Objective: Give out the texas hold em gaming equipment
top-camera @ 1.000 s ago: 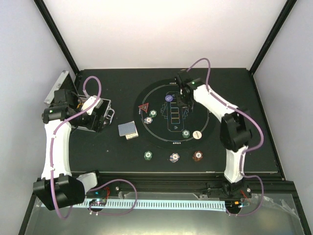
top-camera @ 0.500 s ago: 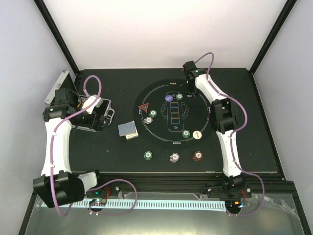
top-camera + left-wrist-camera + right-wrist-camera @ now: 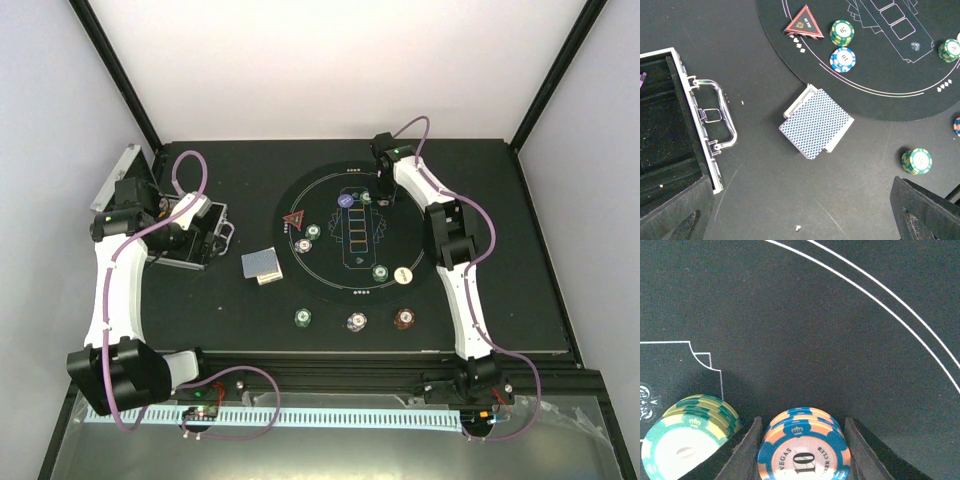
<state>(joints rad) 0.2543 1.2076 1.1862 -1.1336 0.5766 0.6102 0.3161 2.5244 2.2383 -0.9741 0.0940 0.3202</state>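
Observation:
A stack of blue-and-orange poker chips (image 3: 804, 447) marked 10 sits between the fingers of my right gripper (image 3: 802, 427), which is shut on it. It hangs low over the far part of the round mat (image 3: 420, 235), right beside a green chip stack (image 3: 690, 435). My left gripper (image 3: 802, 220) is open and holds nothing, above bare table between the open case (image 3: 680, 145) and the deck of blue-backed cards (image 3: 816, 123). The red triangle marker (image 3: 804, 22) and two chip stacks (image 3: 841, 32) lie on the mat's left side.
The silver case (image 3: 190, 235) stands open at the left. On the mat lie a purple button (image 3: 345, 200), a green stack (image 3: 380, 272) and a white button (image 3: 402, 273). Three chip stacks (image 3: 357, 321) sit in a row on the table in front of the mat.
My right arm has hardly moved, holding the chip stack over the mat's far part. The left arm has shifted only slightly.

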